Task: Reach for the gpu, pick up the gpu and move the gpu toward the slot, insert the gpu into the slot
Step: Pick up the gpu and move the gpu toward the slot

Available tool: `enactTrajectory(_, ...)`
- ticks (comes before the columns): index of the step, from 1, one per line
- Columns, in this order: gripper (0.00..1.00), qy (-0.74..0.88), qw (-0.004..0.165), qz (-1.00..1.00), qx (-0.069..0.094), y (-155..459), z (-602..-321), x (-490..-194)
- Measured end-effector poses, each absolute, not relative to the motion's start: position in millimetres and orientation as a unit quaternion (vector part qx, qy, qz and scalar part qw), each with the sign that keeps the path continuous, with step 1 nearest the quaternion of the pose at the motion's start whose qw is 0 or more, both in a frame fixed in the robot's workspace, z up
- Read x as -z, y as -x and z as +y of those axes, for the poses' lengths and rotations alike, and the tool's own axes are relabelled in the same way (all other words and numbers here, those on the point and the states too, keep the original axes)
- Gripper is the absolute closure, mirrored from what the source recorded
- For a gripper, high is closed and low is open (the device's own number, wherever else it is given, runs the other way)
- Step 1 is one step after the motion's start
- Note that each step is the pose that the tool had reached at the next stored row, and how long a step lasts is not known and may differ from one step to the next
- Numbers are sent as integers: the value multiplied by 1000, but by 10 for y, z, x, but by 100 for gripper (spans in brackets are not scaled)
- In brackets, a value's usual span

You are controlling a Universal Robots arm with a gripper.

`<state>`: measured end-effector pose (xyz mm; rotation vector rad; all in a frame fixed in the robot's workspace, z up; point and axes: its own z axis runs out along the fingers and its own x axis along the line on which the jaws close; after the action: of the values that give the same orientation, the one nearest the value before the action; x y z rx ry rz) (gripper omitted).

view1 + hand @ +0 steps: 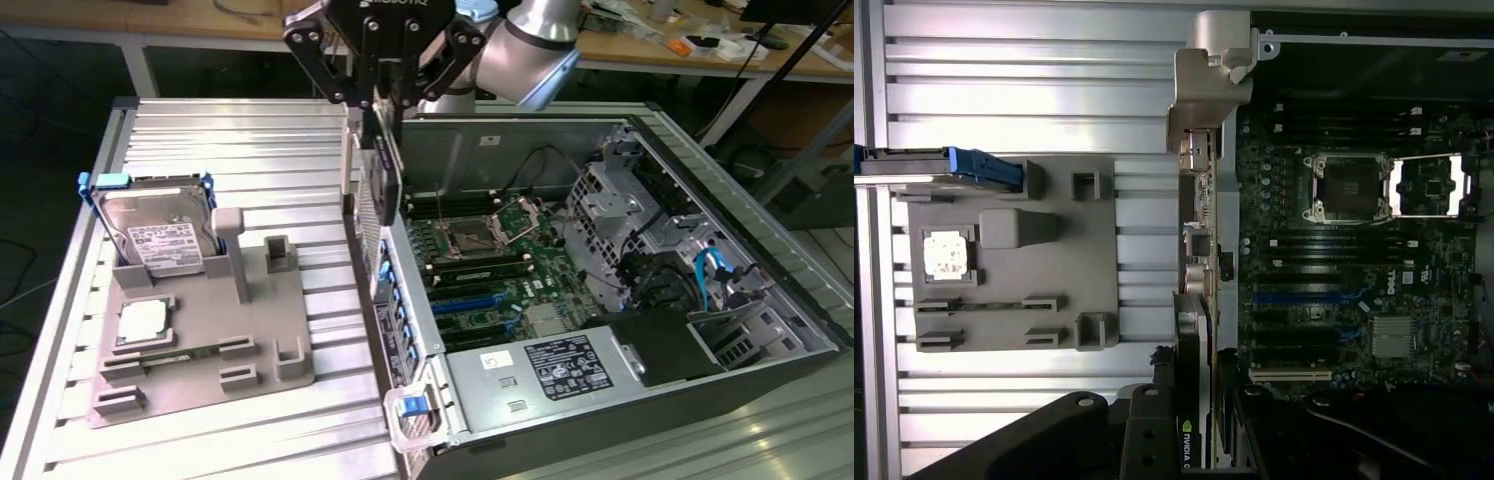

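My gripper (pixel 383 100) is shut on the gpu (pixel 379 175), a thin dark card that hangs on edge below the fingers. The card hangs over the left side wall of the open computer case (pixel 400 330), at the edge of the motherboard area. In the wrist view the gpu (pixel 1194 380) shows edge-on between the black fingers (pixel 1152 400), with a green logo on it. The slot (pixel 461 298) is a blue strip on the green motherboard, lower in the case and toward the exterior view's right of the card. The slot (pixel 1304 297) also shows in the wrist view, apart from the card.
A grey fixture (pixel 200 340) on the ribbed table holds a hard drive (pixel 163 240) and a square processor chip (pixel 140 322). Inside the case are the open processor socket (pixel 481 235), black memory strips, cables and a power supply (pixel 567 365).
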<state>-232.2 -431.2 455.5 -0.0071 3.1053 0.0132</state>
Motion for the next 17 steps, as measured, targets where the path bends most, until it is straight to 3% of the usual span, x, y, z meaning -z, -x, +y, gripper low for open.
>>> enactTrajectory(17,73,2,18,1000,-4,1651,-4312,-4541)
